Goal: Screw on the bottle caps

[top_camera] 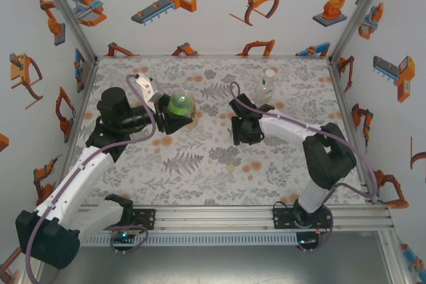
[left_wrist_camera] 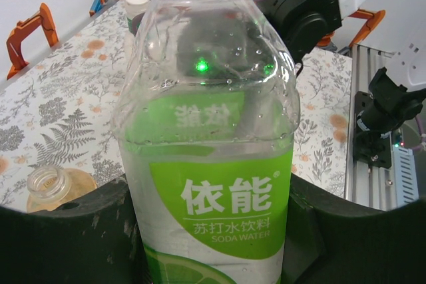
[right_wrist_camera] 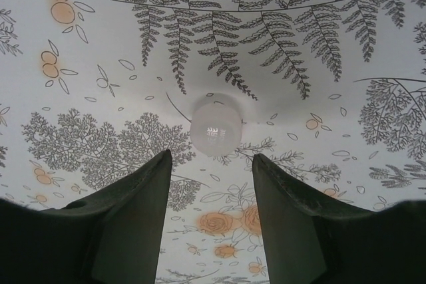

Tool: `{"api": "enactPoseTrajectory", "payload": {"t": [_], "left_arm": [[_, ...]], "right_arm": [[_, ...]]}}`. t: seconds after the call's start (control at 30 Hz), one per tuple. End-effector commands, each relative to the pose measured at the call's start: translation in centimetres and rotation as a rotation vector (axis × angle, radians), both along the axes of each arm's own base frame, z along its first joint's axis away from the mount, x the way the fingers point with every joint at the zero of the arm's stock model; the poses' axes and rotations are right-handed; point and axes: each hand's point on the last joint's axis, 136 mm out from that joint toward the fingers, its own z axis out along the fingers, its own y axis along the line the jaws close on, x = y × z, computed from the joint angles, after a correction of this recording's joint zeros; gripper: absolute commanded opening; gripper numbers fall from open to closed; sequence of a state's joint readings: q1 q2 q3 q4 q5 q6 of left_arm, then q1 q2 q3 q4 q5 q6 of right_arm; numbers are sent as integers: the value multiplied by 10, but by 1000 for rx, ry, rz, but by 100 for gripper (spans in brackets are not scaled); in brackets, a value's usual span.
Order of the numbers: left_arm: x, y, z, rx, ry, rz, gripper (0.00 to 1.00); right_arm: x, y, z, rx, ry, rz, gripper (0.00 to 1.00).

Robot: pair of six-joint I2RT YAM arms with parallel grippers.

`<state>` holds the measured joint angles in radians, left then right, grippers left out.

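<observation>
A small round yellowish plastic cap [top_camera: 230, 167] lies on the fern-printed worktop [top_camera: 193, 164], nearest the arm bases. Beyond it the right gripper [right_wrist_camera: 212, 164] points down with its jaws released, and a whitish round plastic cap [right_wrist_camera: 215, 128] lies just past their tips. The left gripper [top_camera: 174, 114] has its jaws grasping a green-labelled see-through plastic bottle [left_wrist_camera: 213, 164]. Farthest stands a clear plastic bottle [top_camera: 268, 83].

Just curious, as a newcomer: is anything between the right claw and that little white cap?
No. In the right wrist view the open right gripper faces the whitish cap with just bare printed mat between them.
</observation>
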<state>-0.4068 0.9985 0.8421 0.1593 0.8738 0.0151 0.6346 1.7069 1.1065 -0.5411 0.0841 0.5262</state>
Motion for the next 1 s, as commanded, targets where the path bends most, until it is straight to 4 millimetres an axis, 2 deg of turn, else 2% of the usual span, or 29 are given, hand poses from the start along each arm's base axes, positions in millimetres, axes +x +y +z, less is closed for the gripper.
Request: {"api": "enactPoseTrajectory", "payload": {"t": [0.0,0.37,0.8,0.97], "left_arm": [[-3,-3,0,9,-23,-14,3],[-5,-6,-4,23,-18,-22,3],[-8,-9,-5,31,-19,-34,0],[-9,-12,-6,32,-15,-45,0]], "right_arm": [[0,6,-8,26,20,1,50],[4,-4,-25,-9,46,-18,49],[7,-6,-34,-25,53,-10,40],[7,-7,-39,-37,57,-10,40]]}}
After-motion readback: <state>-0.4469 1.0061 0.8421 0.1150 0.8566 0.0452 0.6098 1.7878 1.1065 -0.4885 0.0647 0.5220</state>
